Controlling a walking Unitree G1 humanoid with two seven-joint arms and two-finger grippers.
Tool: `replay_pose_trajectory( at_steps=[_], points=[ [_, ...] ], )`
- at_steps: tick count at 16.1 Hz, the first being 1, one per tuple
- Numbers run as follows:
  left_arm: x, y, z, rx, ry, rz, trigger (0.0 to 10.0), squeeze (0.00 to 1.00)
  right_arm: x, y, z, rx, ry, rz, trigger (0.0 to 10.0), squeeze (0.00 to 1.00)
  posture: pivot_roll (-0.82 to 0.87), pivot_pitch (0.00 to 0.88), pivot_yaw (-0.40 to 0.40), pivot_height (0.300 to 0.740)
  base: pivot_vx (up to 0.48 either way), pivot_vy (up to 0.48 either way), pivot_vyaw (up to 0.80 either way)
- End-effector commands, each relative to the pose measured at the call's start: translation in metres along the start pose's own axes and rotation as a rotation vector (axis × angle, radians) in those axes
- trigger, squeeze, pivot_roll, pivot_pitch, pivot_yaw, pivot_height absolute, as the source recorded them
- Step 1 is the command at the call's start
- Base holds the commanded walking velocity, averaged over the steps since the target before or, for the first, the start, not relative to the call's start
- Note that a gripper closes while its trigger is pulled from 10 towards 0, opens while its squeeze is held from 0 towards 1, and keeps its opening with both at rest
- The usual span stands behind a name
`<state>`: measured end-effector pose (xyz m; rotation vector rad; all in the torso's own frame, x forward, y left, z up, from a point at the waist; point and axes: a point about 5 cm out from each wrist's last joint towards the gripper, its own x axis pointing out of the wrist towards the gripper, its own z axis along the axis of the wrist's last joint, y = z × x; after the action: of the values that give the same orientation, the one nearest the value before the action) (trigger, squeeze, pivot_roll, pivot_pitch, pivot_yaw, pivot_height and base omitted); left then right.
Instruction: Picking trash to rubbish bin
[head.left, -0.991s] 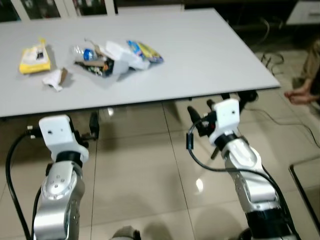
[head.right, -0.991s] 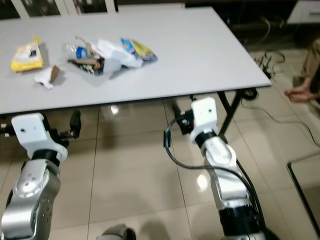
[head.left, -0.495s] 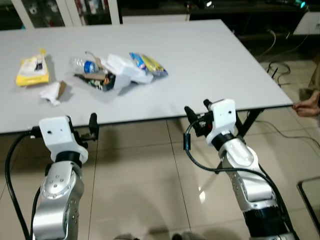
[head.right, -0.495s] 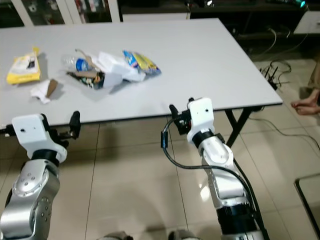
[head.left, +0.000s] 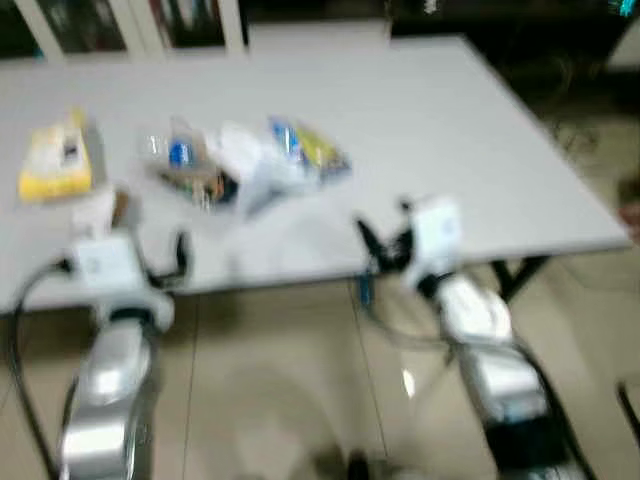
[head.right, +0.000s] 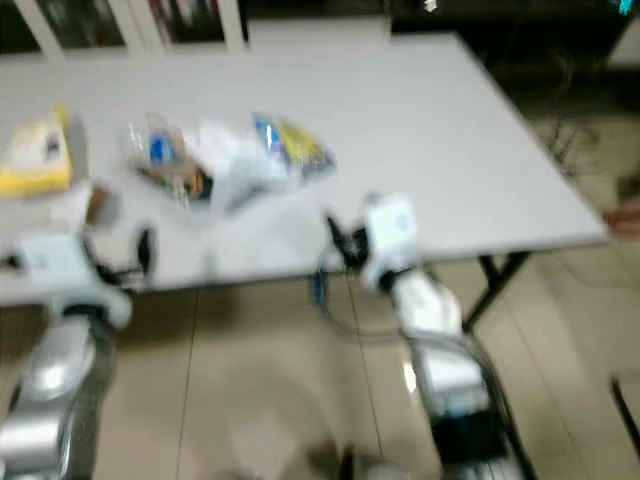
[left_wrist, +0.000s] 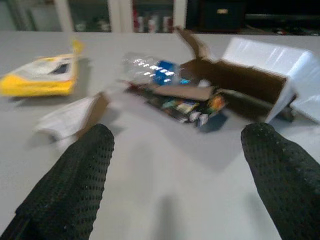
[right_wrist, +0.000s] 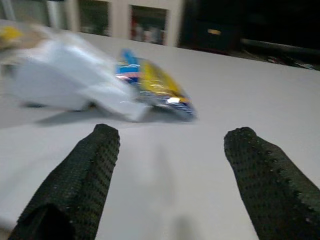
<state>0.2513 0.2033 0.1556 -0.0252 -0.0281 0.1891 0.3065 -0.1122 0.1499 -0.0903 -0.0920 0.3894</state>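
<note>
Now, with both my left gripper (left_wrist: 175, 185) and right gripper (right_wrist: 167, 182) spread open at the pale grey desk (head.left: 450, 130) edge, I should steady before reaching the crumpled white paper scrap (left_wrist: 75, 116).

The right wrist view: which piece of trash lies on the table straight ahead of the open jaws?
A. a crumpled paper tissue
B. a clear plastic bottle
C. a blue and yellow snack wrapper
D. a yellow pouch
C: the blue and yellow snack wrapper lies on the table beyond the right gripper, beside white packaging.
</note>
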Motion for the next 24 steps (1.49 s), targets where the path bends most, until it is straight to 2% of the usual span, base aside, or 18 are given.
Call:
replay_pose_trajectory(
  at_steps=[1, 6, 10, 16, 21, 24],
  points=[
    [0.0, 0.006, 0.001, 0.015, 0.005, 0.017, 10.0, 0.0, 0.0, 0.004, 0.001, 0.009, -0.012, 0.014, 10.0, 1.0, -0.01, 0.145, 0.007, 0.74, 0.431, 0.0, 0.0],
    [-0.001, 0.006, -0.001, 0.013, 0.012, 0.025, 10.0, 0.0, 0.0, 0.005, 0.001, 0.007, -0.01, 0.029, 10.0, 1.0, -0.01, 0.148, 0.004, 0.74, 0.407, 0.0, 0.0],
    [-0.003, 0.0, -0.004, -0.016, 0.022, 0.041, 10.0, 0.0, -0.001, 0.01, -0.003, 0.01, 0.017, 0.065, 10.0, 0.99, -0.01, 0.154, 0.0, 0.74, 0.0, 0.0, 0.0],
    [-0.003, 0.0, -0.007, -0.014, 0.035, 0.048, 10.0, 0.0, 0.001, 0.006, -0.008, 0.008, 0.051, 0.111, 10.0, 1.0, -0.01, 0.154, 0.0, 0.74, 0.0, 0.0, 0.0],
    [0.005, 0.012, -0.029, 0.017, 0.143, 0.077, 10.0, 0.0, -0.002, 0.011, -0.009, 0.004, 0.055, 0.15, 10.0, 1.0, -0.02, 0.164, 0.001, 0.74, 0.0, 0.0, 0.0],
    [0.008, 0.02, -0.031, 0.04, 0.167, 0.083, 10.0, 0.0, -0.004, 0.011, -0.01, 0.006, 0.061, 0.155, 10.0, 1.0, -0.02, 0.178, 0.007, 0.74, 0.0, 0.0, 0.0]
  ],
)
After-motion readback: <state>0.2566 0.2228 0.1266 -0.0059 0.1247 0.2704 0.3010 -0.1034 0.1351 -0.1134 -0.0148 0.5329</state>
